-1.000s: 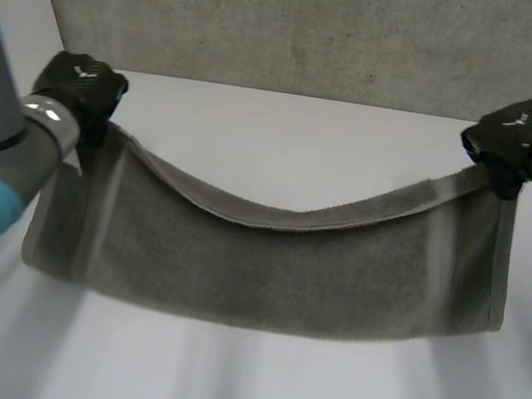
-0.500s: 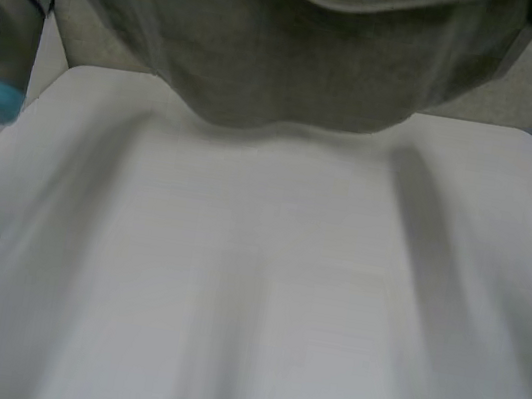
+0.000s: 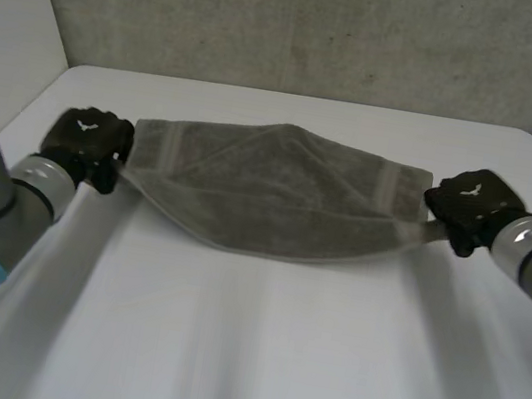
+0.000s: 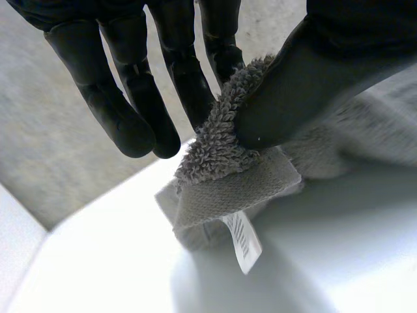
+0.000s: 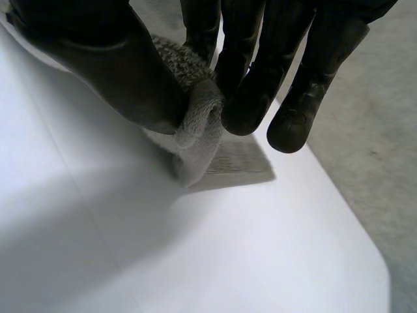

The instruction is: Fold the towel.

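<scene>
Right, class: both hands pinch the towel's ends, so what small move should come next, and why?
Probably lower both ends onto the table and let go. The towel already rests on it along its middle, while the left hand and right hand each pinch a near corner between thumb and fingers, held well above the surface.

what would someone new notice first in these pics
A grey towel stretched across the far half of the white table draws the eye first, its near edge sagging in a curve. The left robot hand pinches one end and the right robot hand the other, each thumb against fingers. In the left wrist view a white label hangs from the pinched corner.
</scene>
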You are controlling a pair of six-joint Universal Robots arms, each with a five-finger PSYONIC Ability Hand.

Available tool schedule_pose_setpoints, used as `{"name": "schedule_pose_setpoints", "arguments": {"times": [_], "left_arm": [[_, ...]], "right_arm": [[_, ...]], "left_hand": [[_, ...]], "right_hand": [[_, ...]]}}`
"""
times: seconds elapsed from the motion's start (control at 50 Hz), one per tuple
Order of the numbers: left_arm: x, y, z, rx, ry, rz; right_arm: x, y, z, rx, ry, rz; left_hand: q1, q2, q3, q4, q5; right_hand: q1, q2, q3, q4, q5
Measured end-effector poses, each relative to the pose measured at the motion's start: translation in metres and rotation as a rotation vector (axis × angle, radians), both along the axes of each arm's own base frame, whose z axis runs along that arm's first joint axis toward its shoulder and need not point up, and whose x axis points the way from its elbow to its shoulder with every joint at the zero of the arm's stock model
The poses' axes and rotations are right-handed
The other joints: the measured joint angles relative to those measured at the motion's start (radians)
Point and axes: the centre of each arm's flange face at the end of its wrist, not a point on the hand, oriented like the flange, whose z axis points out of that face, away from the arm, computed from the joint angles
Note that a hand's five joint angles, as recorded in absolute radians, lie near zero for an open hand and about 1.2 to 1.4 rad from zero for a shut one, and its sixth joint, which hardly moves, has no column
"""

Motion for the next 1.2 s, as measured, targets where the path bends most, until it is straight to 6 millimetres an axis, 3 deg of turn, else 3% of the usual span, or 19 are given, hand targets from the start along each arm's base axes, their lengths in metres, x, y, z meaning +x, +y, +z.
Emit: {"name": "schedule_pose_setpoints", "arguments": {"times": [0.12, 0.24, 0.34, 0.44, 0.62, 0.78, 0.96, 1.2], "left_arm": [[0.014, 0.007, 0.029, -0.073, -0.008, 0.03], [0.028, 0.036, 0.065, -0.147, 0.02, 0.01], [0.032, 0.056, 0.073, -0.139, 0.044, -0.015], [0.036, 0.055, 0.072, -0.115, 0.072, -0.001], [0.043, 0.027, 0.046, -0.034, 0.068, 0.036], [0.02, -0.011, -0.001, 0.074, 0.05, 0.0], [-0.003, -0.058, -0.038, 0.081, 0.028, 0.064], [-0.022, -0.097, -0.046, -0.01, 0.038, 0.088]], "right_arm": [[-0.016, 0.01, 0.032, -0.021, -0.02, -0.044], [-0.043, 0.034, 0.075, 0.035, -0.037, -0.088], [-0.053, 0.046, 0.095, 0.055, -0.069, -0.073], [-0.06, 0.041, 0.097, 0.059, -0.087, -0.073], [-0.066, 0.013, 0.068, 0.148, -0.093, -0.086], [-0.052, -0.02, 0.02, 0.27, -0.071, -0.094], [-0.024, -0.058, -0.021, 0.233, -0.122, -0.148], [-0.007, -0.096, -0.042, 0.041, -0.223, -0.246]], "left_hand": [[0.0, 0.0, 0.0, 0.0, 0.0], [0.0, 0.0, 0.0, 0.0, 0.0], [0.0, 0.0, 0.0, 0.0, 0.0], [0.0, 0.0, 0.0, 0.0, 0.0], [0.0, 0.0, 0.0, 0.0, 0.0], [0.0, 0.0, 0.0, 0.0, 0.0], [0.0, 0.0, 0.0, 0.0, 0.0], [-0.001, 0.0, 0.001, 0.0, 0.0]], "right_hand": [[0.0, 0.0, 0.001, 0.0, 0.0], [0.0, 0.0, 0.001, 0.0, 0.0], [0.0, 0.0, 0.001, 0.0, 0.0], [0.0, 0.0, 0.001, 0.0, 0.0], [0.0, 0.0, 0.001, 0.0, 0.0], [0.0, 0.0, 0.001, 0.0, 0.0], [0.0, 0.0, 0.001, 0.0, 0.0], [0.0, 0.0, 0.001, 0.0, 0.0]]}}
